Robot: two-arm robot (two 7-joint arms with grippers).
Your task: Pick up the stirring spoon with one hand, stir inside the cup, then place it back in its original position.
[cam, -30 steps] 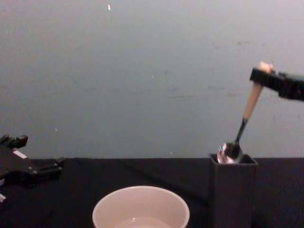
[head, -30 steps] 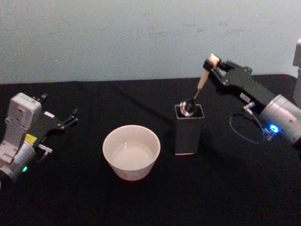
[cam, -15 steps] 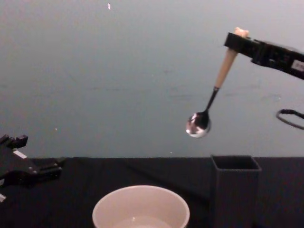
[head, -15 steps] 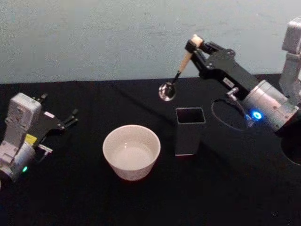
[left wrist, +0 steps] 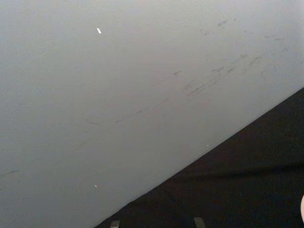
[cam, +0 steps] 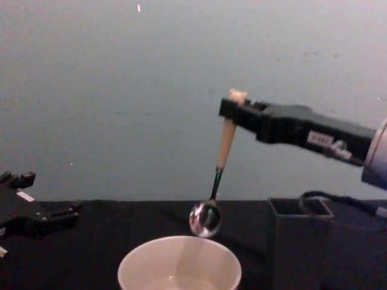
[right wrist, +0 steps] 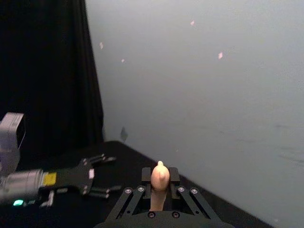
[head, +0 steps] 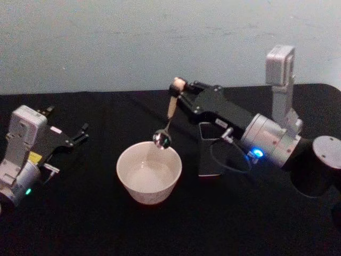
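- At the far left of the black table [head: 106, 224], the left gripper [head: 81, 134] lies parked low, well apart from the cup. Its fingers are spread and hold nothing.
- In the middle stands the cup [head: 146, 193], upright with its wide mouth free. Whether it holds liquid cannot be told.
- Just above the cup's far rim hangs the stirring spoon [head: 167, 121], with its shiny bowl lowest and the beige handle tilted up toward the right. In the chest view the bowl sits a little above the rim, touching nothing and not yet inside the cup.
- To the right of the spoon, the right gripper [head: 184, 92] reaches in from the right side. Its fingers are clamped on the top of the handle just under the bear head, as the right wrist view confirms.
- Farther right, partly behind that arm, stands the dark box holder [head: 208, 160], upright and without the spoon.
- The step in hand appears to be carrying the spoon to the cup: pick-up is done and stirring has not begun.
- The next move likely calls for shifting the bowl toward the cup's centre. It would then go straight down below the rim and circle gently, clear of the thin wall so the cup is not nudged or tipped.
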